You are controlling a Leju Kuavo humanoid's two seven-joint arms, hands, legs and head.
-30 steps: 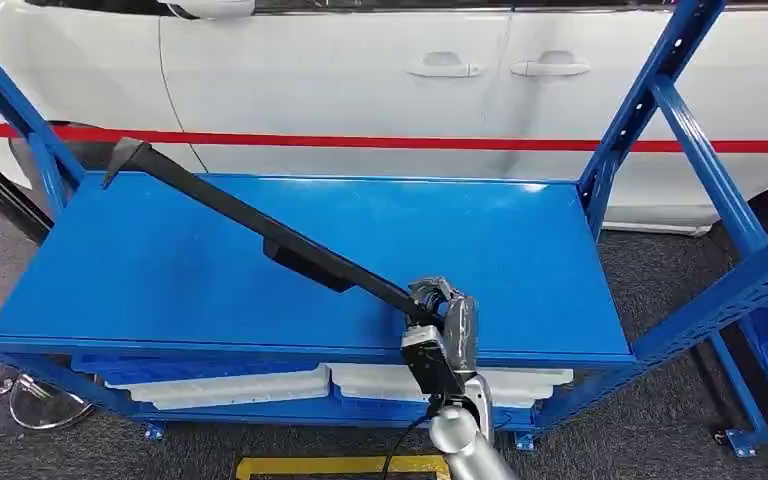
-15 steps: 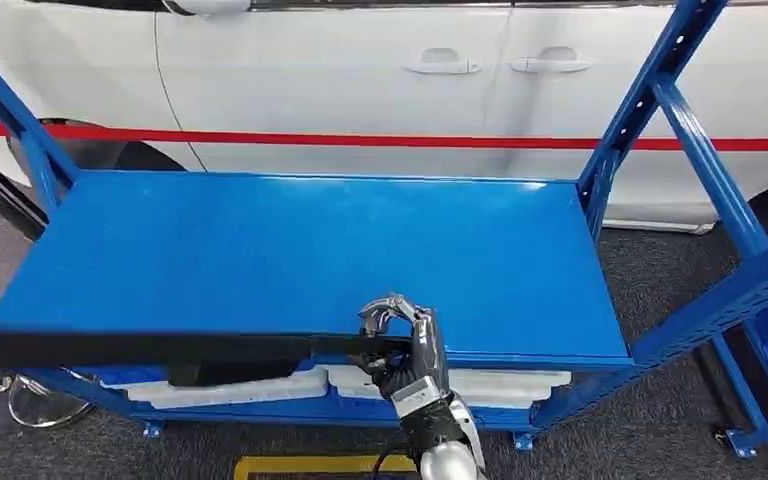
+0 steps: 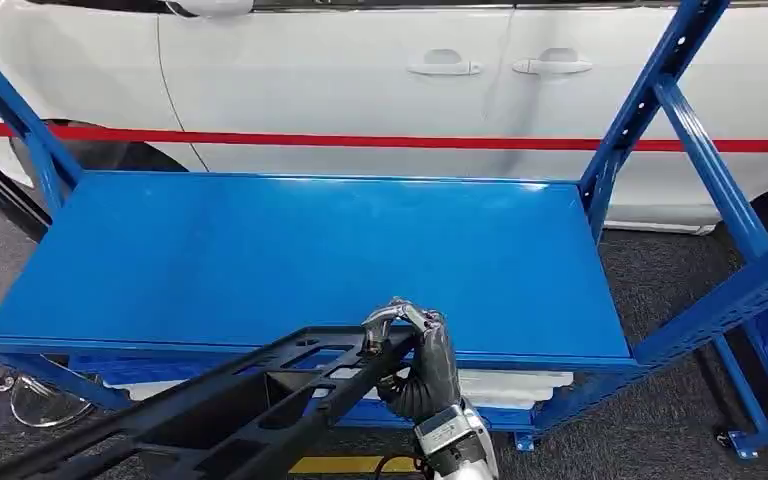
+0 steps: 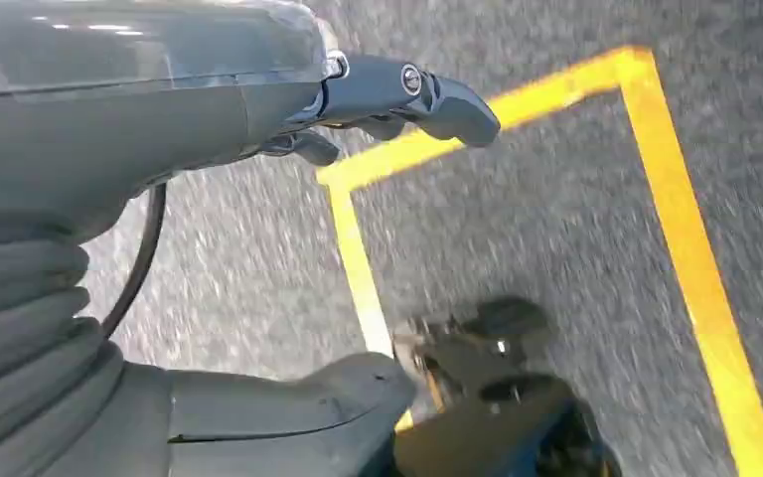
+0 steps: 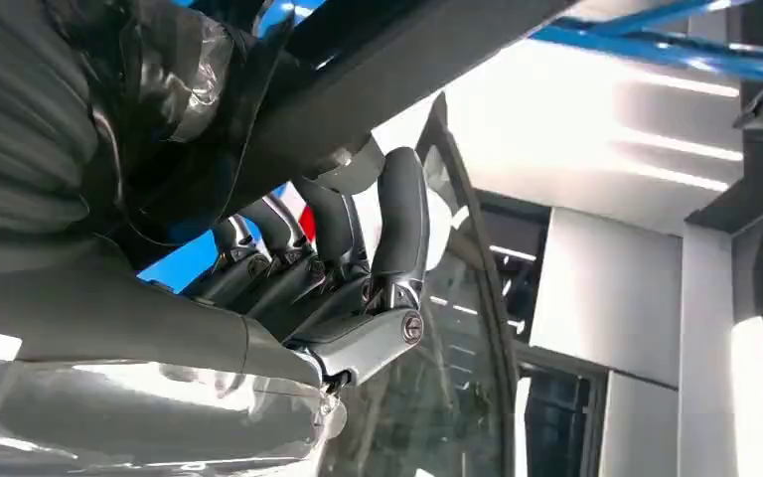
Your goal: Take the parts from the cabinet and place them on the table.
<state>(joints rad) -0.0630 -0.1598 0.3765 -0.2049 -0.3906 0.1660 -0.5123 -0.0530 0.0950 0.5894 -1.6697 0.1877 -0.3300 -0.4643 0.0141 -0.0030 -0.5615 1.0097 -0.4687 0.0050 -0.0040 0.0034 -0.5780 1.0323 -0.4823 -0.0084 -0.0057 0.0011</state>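
A white car (image 3: pixel 380 80) with a red stripe spans the top of the head view, behind a blue cabinet (image 3: pixel 310 260) whose flat shelf fills the middle of the frame; white foam trays (image 3: pixel 515 385) sit on the level below. Grey carpet floor (image 3: pixel 660 300) lies at right, and yellow floor tape (image 4: pixel 695 268) marks it in the left wrist view. The part (image 3: pixel 240 410), a long black plastic piece with ribbed cut-outs, slants from the lower left corner up to lower centre, off the shelf. The right hand (image 3: pixel 415 360) grips its upper end, fingers curled round it. The left hand (image 4: pixel 258 129) hangs over the floor, fingers apart, holding nothing.
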